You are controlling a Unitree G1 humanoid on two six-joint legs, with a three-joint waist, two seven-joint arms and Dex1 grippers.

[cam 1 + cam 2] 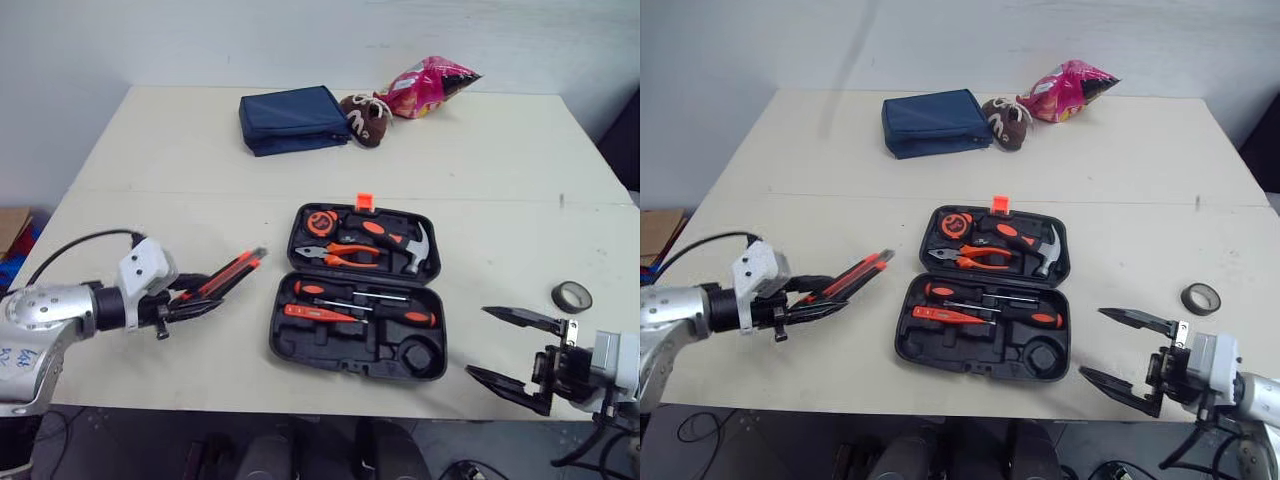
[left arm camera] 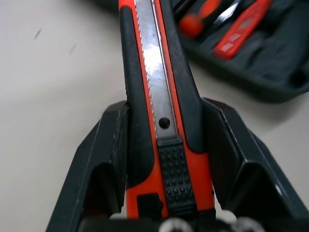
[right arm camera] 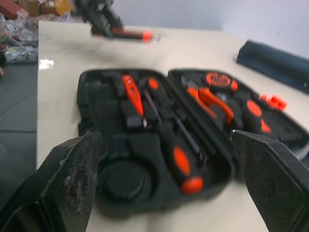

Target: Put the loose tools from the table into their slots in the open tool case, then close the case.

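The left pincer [image 2: 164, 105] is closed on the utility knife [image 2: 153, 67]. Its two black fingers press the orange and black handle beside the ribbed slider. The knife is left of the open tool case [image 1: 283, 345] and seems to be just above the pale worktop [image 1: 160, 150]. The case is black moulded plastic, with orange-handled tools in its slots. The right pincer [image 1: 478, 343] stands wide open, right of the case, near a dark tape roll [image 1: 571, 296].

Probably a lab or office: plain pale table [image 1: 150, 160], bare white wall [image 1: 200, 40], cardboard box [image 1: 10, 228] beside it.
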